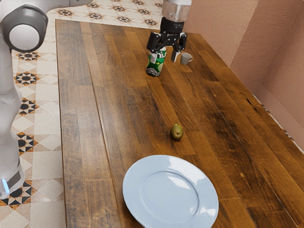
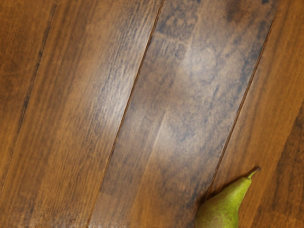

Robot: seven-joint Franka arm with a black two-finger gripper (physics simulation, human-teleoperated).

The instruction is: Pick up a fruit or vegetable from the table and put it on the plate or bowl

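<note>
**Hand held open over the bench, pear lying free**

Hand (image 1: 164, 55) is seen at the far end of the bench (image 1: 104, 118) in the exterior view, hanging from the arm with its fingers pointed down and spread apart; nothing is gripped between them. A green can (image 1: 154, 66) is seen upright just under the hand, its top overlapped by the fingers, and whether it is touched by them cannot be told from this angle. A small grey cup (image 1: 186, 58) is set just beside the hand, toward the exterior view's right, and apart from the can.

The pear (image 1: 176, 131) – green, with a brownish skin – is found well apart from the hand, on the bare boards between the hand and the plate (image 1: 168, 194). It is touched by nothing but the wood. The plate, pale blue and round, is placed farther from the hand than the pear is, near the bench's front edge, and nothing is carried on it.

In the wrist view dark, worn planks of the bench (image 2: 118, 95) are seen below the hand, and the pear (image 2: 223, 206) is caught off to one side of the hand rather than straight beneath it – its narrow neck and short stem are shown, while its broad end is cut off by the frame.

Beyond the hand a patterned tile floor (image 1: 33, 95) and a pink wall (image 1: 228, 23) are seen around the bench.
</note>
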